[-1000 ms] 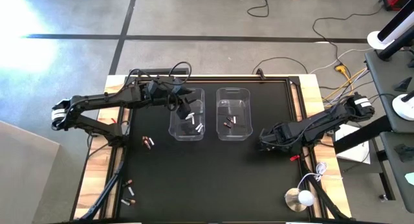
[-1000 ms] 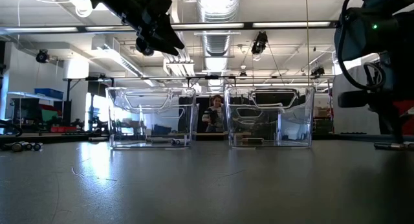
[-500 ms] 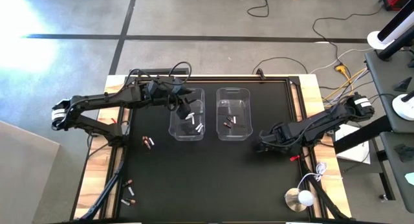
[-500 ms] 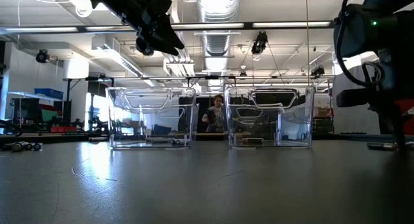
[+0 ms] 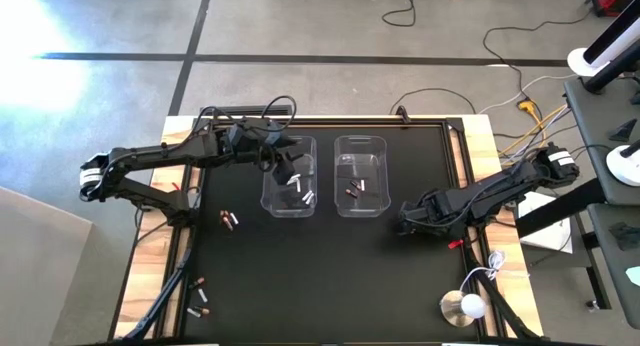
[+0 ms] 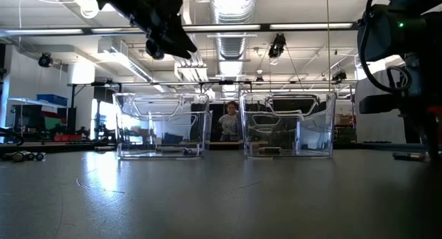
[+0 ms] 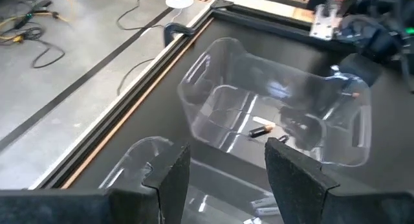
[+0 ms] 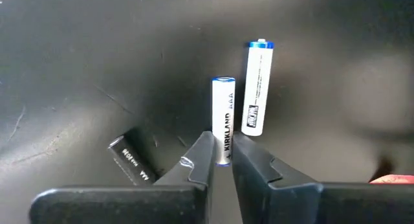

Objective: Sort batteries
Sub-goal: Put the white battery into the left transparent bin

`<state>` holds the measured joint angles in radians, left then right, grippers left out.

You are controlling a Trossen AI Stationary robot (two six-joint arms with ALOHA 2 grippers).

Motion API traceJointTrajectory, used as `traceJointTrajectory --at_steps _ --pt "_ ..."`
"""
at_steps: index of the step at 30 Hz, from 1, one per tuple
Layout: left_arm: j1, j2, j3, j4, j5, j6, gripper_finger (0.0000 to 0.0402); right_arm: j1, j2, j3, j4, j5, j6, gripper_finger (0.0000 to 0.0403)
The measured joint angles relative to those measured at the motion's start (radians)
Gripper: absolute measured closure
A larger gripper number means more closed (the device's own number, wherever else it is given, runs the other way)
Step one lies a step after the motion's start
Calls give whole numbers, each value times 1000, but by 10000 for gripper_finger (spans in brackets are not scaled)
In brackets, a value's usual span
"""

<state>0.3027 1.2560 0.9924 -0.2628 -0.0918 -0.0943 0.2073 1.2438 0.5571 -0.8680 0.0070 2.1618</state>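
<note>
**Closing on a white cell at the right of the mat**

Black matting covers my table (image 5: 320,276), with an open workshop floor behind it. At far left a few dark cylindrical batteries with copper-red ends (image 5: 229,220) lie loose. My left gripper (image 5: 283,172) hangs over the left clear plastic bin (image 5: 289,208), fingers (image 7: 169,175) parted and holding nothing; silvery-white cells (image 5: 303,196) lie inside. The right clear plastic bin (image 5: 360,207) holds dark cells (image 5: 355,190). Rightmost, my right gripper (image 8: 220,160) is down at the mat, jaws pinched on the end of a white blue-capped battery (image 8: 224,119). A twin cell (image 8: 256,88) lies just beside it, a dark one (image 8: 131,160) near. I judge the grip is shallow: lift straight and slowly, so the cell doesn't pivot or nudge its neighbour.
</note>
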Motion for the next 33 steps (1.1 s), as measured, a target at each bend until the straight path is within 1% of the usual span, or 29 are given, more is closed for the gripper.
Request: traceJointTrajectory --at_steps 2,5,7,10,13,15,19,23,25,27,30,33 --pt "0 0 0 6 32 0 223 0 0 7 -7 0 -13 371" --pt "0 0 0 13 120 0 223 0 -5 46 -49 20 -41 372" --pt "0 -1 0 28 212 6 223 0 -12 97 -97 41 -60 372" --pt "0 -3 0 68 365 7 223 0 -13 207 -226 109 -131 372" --pt "-1 -3 0 132 485 7 223 0 -13 338 -285 207 -326 373" --pt "-1 -3 0 194 539 7 223 0 -12 425 -290 282 -480 373" --pt "-1 -1 0 337 591 5 223 0 -12 594 -255 429 -754 373" --pt "-1 0 0 464 608 -42 223 0 -12 751 -247 517 -956 374" --pt "0 5 0 523 608 -73 223 0 -11 813 -211 547 -1067 374" --pt "-2 14 0 579 608 -100 223 0 -9 855 -118 559 -1199 374" --pt "-8 34 0 639 611 -127 223 0 -9 876 93 560 -1429 374" --pt "-10 59 0 678 629 -150 223 0 -2 865 316 516 -1610 374"
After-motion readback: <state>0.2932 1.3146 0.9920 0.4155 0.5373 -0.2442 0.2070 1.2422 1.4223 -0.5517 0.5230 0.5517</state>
